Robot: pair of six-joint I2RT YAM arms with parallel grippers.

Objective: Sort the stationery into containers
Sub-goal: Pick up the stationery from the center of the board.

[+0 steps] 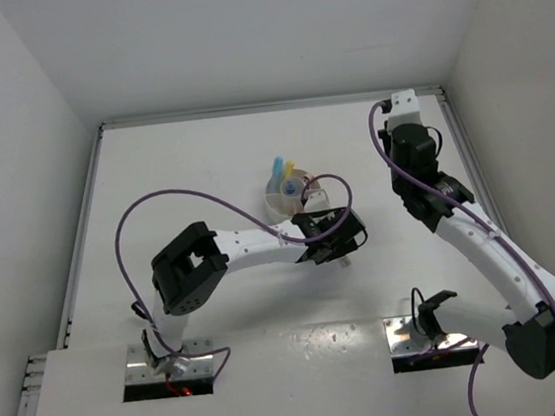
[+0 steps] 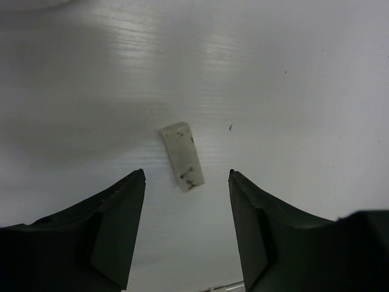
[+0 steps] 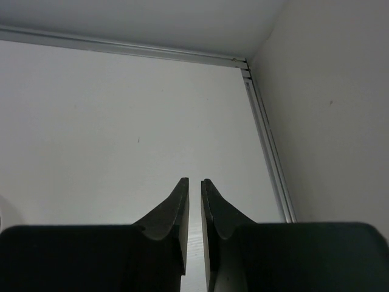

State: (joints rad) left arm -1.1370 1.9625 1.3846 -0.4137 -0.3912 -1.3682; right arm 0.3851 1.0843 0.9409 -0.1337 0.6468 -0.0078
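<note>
A small pale grey eraser block (image 2: 182,156) with dark smudges lies flat on the white table. My left gripper (image 2: 187,173) is open above it, the block just ahead of and between the fingertips, touching neither. In the top view the left gripper (image 1: 336,242) points down just in front and to the right of the round white organiser (image 1: 279,205), which holds a blue marker (image 1: 277,170) and a yellow marker (image 1: 289,168) standing up. My right gripper (image 3: 194,180) is shut and empty, up near the table's back right corner (image 1: 404,105).
White walls enclose the table on the left, back and right. A metal rail (image 3: 267,140) runs along the right edge and the back edge. A purple cable (image 1: 157,196) loops over the left arm.
</note>
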